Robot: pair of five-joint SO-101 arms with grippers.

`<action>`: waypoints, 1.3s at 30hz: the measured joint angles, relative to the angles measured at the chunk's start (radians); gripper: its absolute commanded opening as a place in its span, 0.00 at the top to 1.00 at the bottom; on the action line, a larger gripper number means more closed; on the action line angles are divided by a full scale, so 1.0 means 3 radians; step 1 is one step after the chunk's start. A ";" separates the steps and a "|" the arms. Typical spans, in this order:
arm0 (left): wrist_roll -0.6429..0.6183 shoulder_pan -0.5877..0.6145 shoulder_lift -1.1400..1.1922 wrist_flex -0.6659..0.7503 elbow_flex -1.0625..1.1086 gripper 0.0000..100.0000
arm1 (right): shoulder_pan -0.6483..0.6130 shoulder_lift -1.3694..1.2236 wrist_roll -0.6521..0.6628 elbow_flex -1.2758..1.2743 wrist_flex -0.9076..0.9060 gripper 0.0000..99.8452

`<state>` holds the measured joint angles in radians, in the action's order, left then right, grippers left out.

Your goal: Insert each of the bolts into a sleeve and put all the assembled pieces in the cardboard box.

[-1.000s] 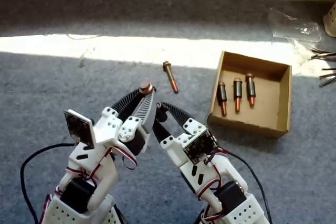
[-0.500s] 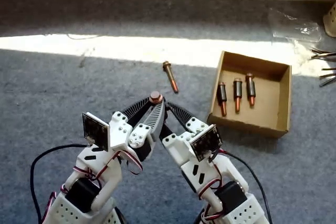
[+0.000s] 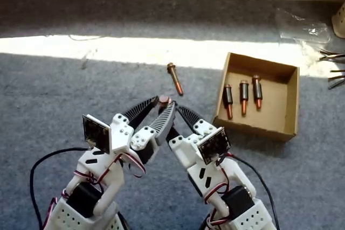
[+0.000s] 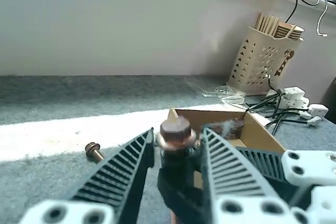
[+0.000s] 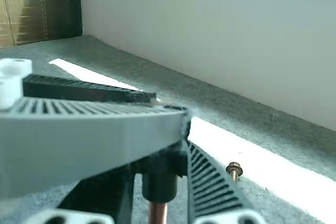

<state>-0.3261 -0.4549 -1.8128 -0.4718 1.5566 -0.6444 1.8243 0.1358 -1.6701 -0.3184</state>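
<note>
**High view.** Left gripper [image 3: 163, 103]: opening around the head of a bolt [image 3: 164, 99], held upright above the carpet [image 3: 64, 95] between the two arms. Right gripper [image 3: 172, 115]: tips just under the left's and crowded against them. Cardboard box [image 3: 276, 109]: off to the right, well apart from both grippers, with three assembled pieces [image 3: 244, 97] side by side in it. Loose bolt [image 3: 174, 78]: lying on the carpet just beyond the grippers. Hazard: two sets of jaws share one small piece, so a sideways correction by either arm would likely lever the bolt against the other's jaws. A wide swing toward the box could also knock the loose bolt away. **Left wrist view.** Bolt head and flange sit between the jaw tips, with the box behind. The part under the head is dark and hard to make out, so how deep the bolt is seated cannot be told. Hazard: if it is let go while only partly in, the bolt may tilt and jam. **Right wrist view.** Right gripper clamped round a black sleeve [image 5: 158, 178], with the copper shank end poking out below. Hazard: further downward push could drive the sleeve through the jaws. Carried head-down or tipped, the bolt could slide out before reaching the box.
</note>
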 measured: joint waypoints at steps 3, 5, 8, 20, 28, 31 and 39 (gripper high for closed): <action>0.0005 0.0010 0.0000 0.0000 0.0000 0.80 | 0.0005 0.0005 0.0000 0.0000 0.0005 1.00; 0.0010 0.0010 -0.0005 0.0000 0.0000 0.80 | 0.0010 0.0000 0.0000 0.0000 0.0005 1.00; 0.0010 0.0015 -0.0005 0.0000 0.0000 0.80 | 0.0010 0.0000 0.0000 0.0000 0.0005 1.00; 0.0010 0.0332 -0.0005 0.0000 -0.0276 0.80 | 0.0128 0.0000 0.0000 0.0000 0.0005 1.00; 0.0010 0.0910 -0.0005 -0.0061 -0.0384 0.94 | 0.0578 0.0000 0.0000 0.0000 0.0005 1.00; 0.0010 0.0926 -0.0015 -0.0292 -0.0476 0.99 | 0.0711 0.0000 0.0000 0.0000 0.0005 1.00; 0.0005 0.0936 -0.0015 -0.0875 -0.0619 0.97 | 0.0813 0.0000 0.0000 0.0000 -0.0113 1.00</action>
<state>-0.3245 -0.1741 -1.8174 -0.7342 1.3709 -0.4005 1.8243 0.1358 -1.6701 -0.3521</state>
